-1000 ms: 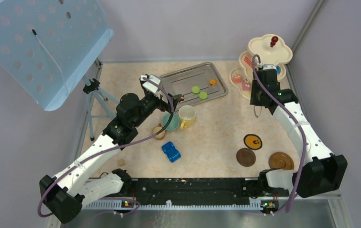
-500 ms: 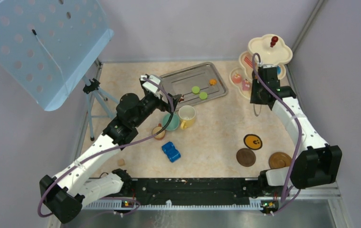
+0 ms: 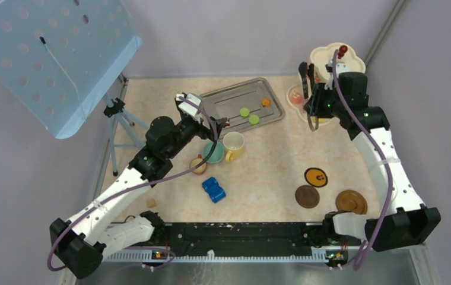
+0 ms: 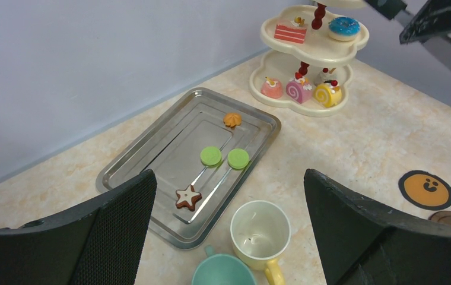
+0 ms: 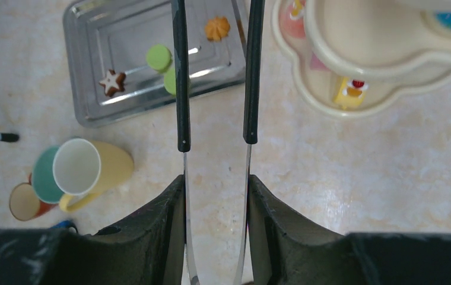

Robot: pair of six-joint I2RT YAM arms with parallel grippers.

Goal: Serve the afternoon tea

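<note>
The right gripper [image 5: 216, 184] is clamped on black tongs [image 5: 180, 71], held above the surface between the steel tray [image 5: 122, 35] and the cream stand [image 5: 324, 110] carrying small cakes [image 4: 299, 91]. The left gripper [image 4: 229, 175] hangs wide open and empty over the yellow mug [image 4: 260, 228], with green macarons [image 4: 211, 156] lying on the tray.

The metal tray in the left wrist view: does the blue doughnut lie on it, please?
No, the blue doughnut sits on an upper tier of the stand, not on the metal tray.

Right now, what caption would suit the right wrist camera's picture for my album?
Right gripper clasping black-tipped tongs, aimed between the steel tray and the cream tiered stand.
</note>
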